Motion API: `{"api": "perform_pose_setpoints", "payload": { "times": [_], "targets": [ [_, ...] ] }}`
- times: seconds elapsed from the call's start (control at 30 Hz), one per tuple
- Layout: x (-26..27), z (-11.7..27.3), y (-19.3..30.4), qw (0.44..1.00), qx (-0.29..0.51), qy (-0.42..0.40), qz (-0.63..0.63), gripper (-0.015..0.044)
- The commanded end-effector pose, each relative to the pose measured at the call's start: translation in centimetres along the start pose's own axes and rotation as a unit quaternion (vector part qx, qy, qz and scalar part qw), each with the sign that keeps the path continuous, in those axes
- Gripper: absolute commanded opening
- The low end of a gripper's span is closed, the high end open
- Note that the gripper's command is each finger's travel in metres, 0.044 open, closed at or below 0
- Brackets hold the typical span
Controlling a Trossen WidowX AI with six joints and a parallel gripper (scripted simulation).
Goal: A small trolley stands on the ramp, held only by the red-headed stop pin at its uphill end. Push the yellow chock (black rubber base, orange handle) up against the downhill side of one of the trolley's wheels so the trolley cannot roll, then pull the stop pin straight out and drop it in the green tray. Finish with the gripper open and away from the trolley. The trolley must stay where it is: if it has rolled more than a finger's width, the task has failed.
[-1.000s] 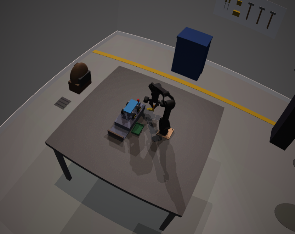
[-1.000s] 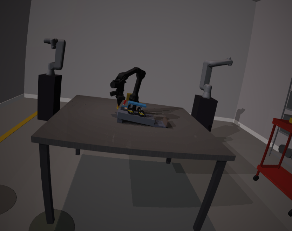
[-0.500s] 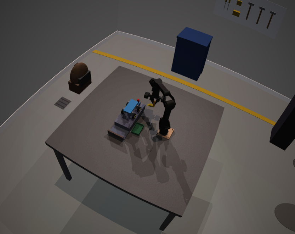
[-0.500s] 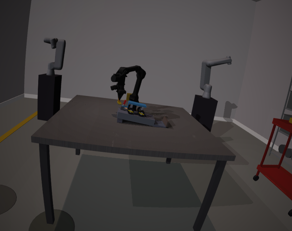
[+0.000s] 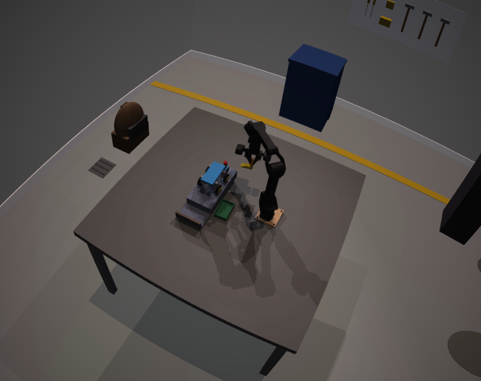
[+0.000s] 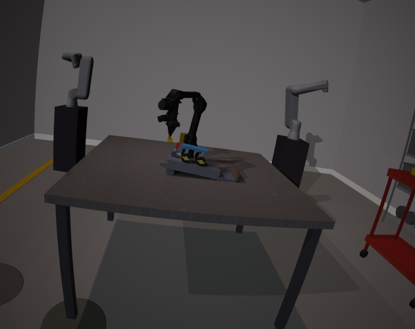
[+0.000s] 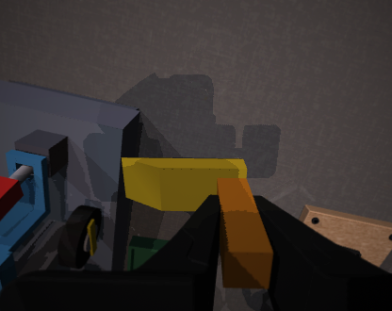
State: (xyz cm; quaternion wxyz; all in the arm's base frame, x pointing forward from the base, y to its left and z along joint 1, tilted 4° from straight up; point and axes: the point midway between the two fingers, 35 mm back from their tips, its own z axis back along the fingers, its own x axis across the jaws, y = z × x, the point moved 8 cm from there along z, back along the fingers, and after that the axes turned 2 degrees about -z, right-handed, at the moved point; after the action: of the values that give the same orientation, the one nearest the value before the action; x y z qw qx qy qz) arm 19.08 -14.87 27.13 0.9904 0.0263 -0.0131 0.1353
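My gripper is shut on the orange handle of the yellow chock and holds it in the air beside the uphill end of the ramp. The chock's black base is not visible. The blue trolley stands on the ramp. The red-headed stop pin sits at its uphill end. The green tray lies beside the ramp, partly hidden by a finger in the wrist view.
The arm's wooden base plate is on the table, to the right of the tray in the top view. A brown end board stands at the ramp's low end. The trolley's wheels stick out at its sides.
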Motion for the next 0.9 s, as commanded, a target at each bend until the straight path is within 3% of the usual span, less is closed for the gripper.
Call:
{"api": "perform_pose_setpoints", "payload": {
  "times": [0.0,0.43,0.87],
  "targets": [
    [0.0,0.25,-0.02,1.0,0.0,0.0,0.002,0.0],
    [0.0,0.25,-0.02,0.982,0.0,0.0,0.191,0.0],
    [0.0,0.25,-0.01,0.914,-0.001,0.0,0.406,0.0]
  ]
}}
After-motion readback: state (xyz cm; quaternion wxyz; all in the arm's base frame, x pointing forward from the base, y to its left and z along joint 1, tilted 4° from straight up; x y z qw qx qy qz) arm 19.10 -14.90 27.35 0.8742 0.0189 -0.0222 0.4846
